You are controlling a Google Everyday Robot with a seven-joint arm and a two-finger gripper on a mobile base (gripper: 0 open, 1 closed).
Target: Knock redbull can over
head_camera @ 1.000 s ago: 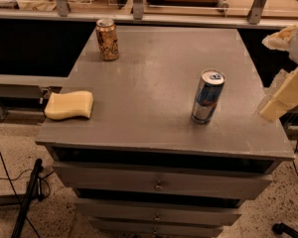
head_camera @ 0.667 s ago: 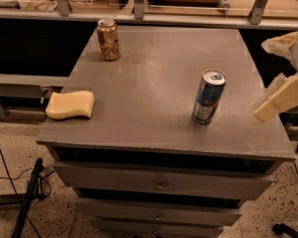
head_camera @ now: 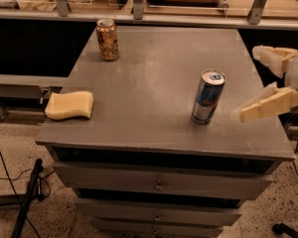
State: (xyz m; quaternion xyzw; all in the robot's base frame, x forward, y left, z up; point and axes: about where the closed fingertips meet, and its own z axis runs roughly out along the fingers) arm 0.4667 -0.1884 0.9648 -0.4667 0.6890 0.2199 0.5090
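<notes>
The redbull can (head_camera: 208, 97), slim, blue and silver, stands upright on the right half of the grey table top (head_camera: 154, 78). My gripper (head_camera: 249, 85) comes in from the right edge of the view, over the table's right side. Its two cream fingers are spread apart, one finger (head_camera: 270, 57) further back and one (head_camera: 268, 104) nearer the front. The gripper is open and holds nothing. The near fingertip is a short gap to the right of the can and does not touch it.
An orange-brown patterned can (head_camera: 108, 39) stands at the table's far left corner. A yellow sponge (head_camera: 69, 105) lies at the left edge. Drawers (head_camera: 159, 185) are below the top. A railing and shelf run behind; cables and a stand lie on the floor at left.
The gripper has moved left, closer to the redbull can, with its fingers still spread. The can, the other can and the sponge have not moved.
</notes>
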